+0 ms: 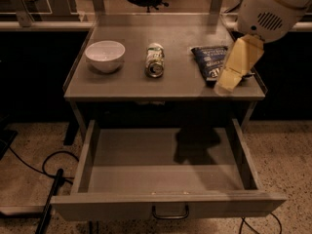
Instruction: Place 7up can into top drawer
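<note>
Take the 7up can (155, 60) as your reference. It lies on its side on the grey tabletop (165, 33), one shiny silver end turned toward the camera, and nothing is touching it. To the left of the can, near but apart, you have a white bowl (105, 55) standing upright. To the right of the can lies a dark blue chip bag (207, 61), flat on the tabletop.

The gripper (225, 86) hangs further right of the can, over the near right corner of the chip bag, its pale yellow body slanting down from the white arm housing (270, 6). You cannot tell whether it is open or closed, and it carries nothing you can see.

Below the can, toward the camera, the top drawer (141, 167) stands pulled out, its dark handle (170, 212) on the front panel.
</note>
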Robot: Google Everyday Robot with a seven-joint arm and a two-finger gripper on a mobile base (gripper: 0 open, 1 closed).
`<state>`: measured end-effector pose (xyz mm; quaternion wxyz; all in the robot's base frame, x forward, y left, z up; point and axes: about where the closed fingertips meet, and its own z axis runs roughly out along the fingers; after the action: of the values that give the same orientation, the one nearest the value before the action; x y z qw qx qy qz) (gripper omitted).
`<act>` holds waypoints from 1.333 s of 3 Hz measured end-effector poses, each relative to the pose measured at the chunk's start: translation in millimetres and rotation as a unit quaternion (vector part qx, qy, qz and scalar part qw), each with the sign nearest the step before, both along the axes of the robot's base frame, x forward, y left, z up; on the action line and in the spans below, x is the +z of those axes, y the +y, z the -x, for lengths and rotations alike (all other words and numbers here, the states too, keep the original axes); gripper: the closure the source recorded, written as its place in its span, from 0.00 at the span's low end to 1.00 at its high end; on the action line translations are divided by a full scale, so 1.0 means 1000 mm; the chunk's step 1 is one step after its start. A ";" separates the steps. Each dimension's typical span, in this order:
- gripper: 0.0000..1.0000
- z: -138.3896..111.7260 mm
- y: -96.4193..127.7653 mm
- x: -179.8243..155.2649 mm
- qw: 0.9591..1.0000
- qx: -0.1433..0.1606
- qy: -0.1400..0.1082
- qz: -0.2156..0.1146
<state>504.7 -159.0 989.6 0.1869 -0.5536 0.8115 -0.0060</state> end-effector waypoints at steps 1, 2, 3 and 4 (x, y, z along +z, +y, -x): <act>0.00 -0.042 0.025 -0.009 0.998 -0.050 0.023 -0.006; 0.00 -0.044 0.027 -0.009 0.999 -0.052 0.016 -0.007; 0.00 -0.080 0.043 -0.019 0.995 -0.087 0.013 -0.043; 0.00 -0.126 0.060 -0.040 0.987 -0.142 0.040 -0.066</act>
<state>630.8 -98.9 949.2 0.1875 -0.4192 0.8872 0.0435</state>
